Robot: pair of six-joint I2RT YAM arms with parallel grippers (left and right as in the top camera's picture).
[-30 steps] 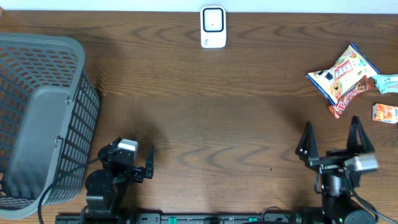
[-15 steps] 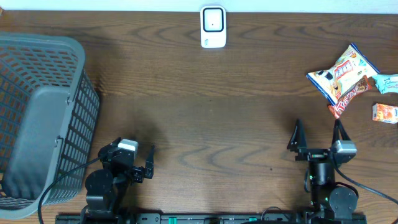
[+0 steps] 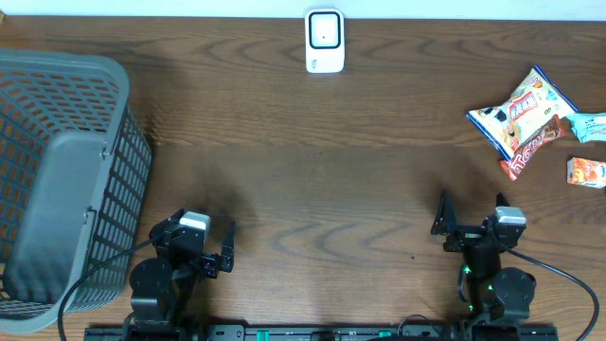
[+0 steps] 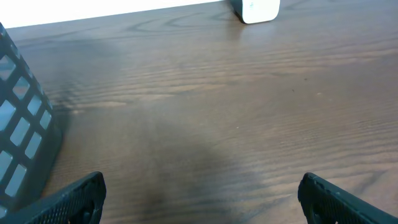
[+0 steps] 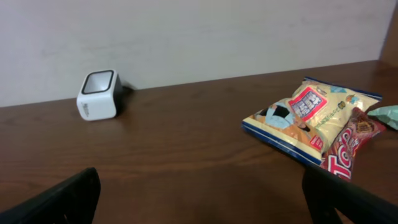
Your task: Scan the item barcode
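A white barcode scanner (image 3: 324, 41) stands at the far edge of the table, mid-way across; it also shows as the scanner (image 4: 256, 9) in the left wrist view and the scanner (image 5: 98, 94) in the right wrist view. The items lie at the far right: a yellow and blue snack bag (image 3: 521, 112), also the bag (image 5: 308, 118), on a red packet (image 3: 532, 147). My left gripper (image 3: 195, 237) is open near the front edge, over bare wood (image 4: 202, 193). My right gripper (image 3: 471, 210) is open at the front right, short of the items, holding nothing (image 5: 202, 193).
A grey mesh basket (image 3: 57, 180) fills the left side, its wall close to my left gripper's left finger (image 4: 74, 199). A teal packet (image 3: 587, 126) and a small orange packet (image 3: 586, 172) lie at the right edge. Brown wood runs between the grippers and the scanner.
My right gripper has drawn back toward the front edge and shifted left, staying open. The left arm and the items have not moved.
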